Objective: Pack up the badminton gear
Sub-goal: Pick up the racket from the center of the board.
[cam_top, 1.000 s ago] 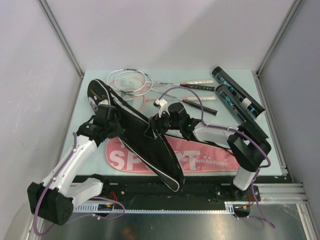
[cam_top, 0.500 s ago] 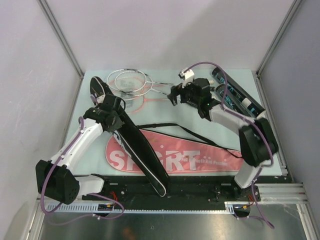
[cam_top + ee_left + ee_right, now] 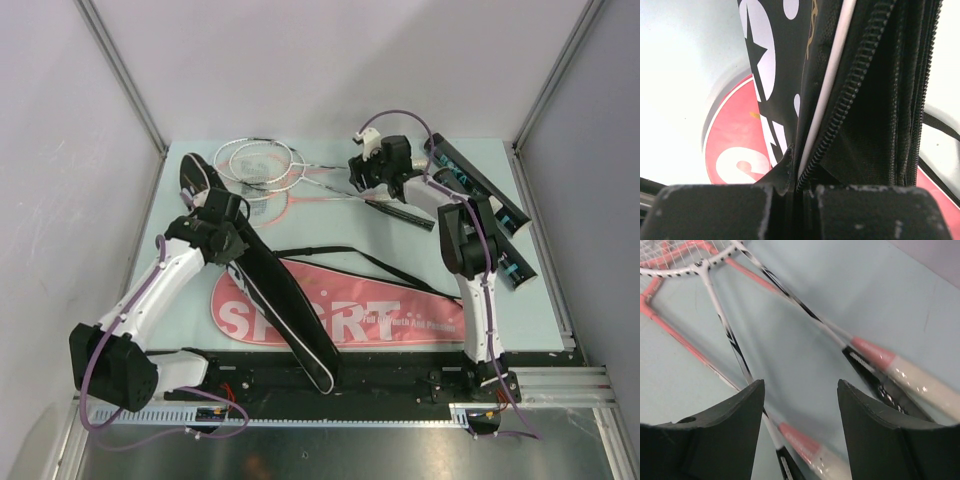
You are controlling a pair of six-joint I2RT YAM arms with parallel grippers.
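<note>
Pink-and-white rackets (image 3: 262, 166) lie at the back of the table, heads to the left and handles to the right. My right gripper (image 3: 364, 184) hovers open just above their handles. In the right wrist view a pale, pink-banded handle (image 3: 807, 447) lies between and below the fingers (image 3: 735, 425), and another handle (image 3: 910, 377) lies to the right. My left gripper (image 3: 795, 186) is shut on the zipper edge of a black racket bag (image 3: 275, 290). Two dark tubes with teal print (image 3: 478, 180) (image 3: 512, 262) lie at the right.
A pink bag printed SPORT (image 3: 350, 315) lies flat near the front, partly under the black bag, its black strap (image 3: 390, 272) trailing across it. Grey walls enclose the pale green table (image 3: 330, 225) on three sides.
My right arm has swung from over the bags to the back of the table, above the racket handles. My left gripper still holds the black bag, partly over the pink one.
</note>
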